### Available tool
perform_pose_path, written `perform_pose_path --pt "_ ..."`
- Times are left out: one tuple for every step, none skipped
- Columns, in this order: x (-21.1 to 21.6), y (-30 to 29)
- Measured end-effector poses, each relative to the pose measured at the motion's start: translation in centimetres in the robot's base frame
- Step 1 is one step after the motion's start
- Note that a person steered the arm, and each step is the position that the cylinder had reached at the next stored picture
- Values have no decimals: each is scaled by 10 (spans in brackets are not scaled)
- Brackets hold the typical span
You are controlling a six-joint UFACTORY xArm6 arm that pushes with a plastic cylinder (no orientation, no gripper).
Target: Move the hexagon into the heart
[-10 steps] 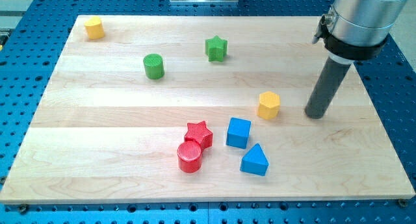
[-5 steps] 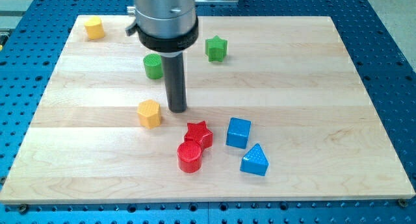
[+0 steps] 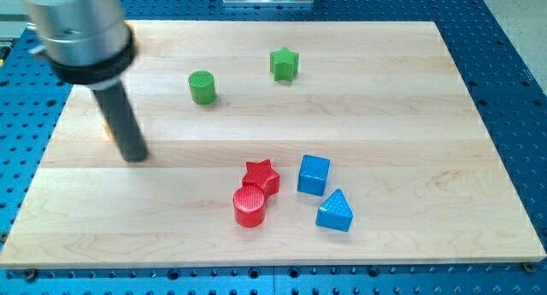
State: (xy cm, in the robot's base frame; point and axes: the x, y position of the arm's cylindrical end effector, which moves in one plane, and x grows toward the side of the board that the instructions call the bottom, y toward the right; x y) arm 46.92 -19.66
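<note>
Hexagon barely glimpsed: just a yellow-orange sliver poking out at the view's left of the dark rod, near the worktop's left edge. Touching or not, cannot tell. Down on the wood with my tip, just right of and below that sliver. End effector a plain rod, so apart or together cannot be told. Heart hidden, likely behind the arm. Well off to the right: green cylinder, green star, red star against red cylinder, blue cube, blue triangle.
</note>
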Motion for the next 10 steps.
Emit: perform_pose_path --pt "-51 -18" --pt "-34 -2" --pt "-69 -33" --pt "-97 -37" --pt "-97 -37" --pt "-97 -37" --pt "-95 -37" --pt "-100 -51" --pt "-151 -46" --pt "-173 -37"
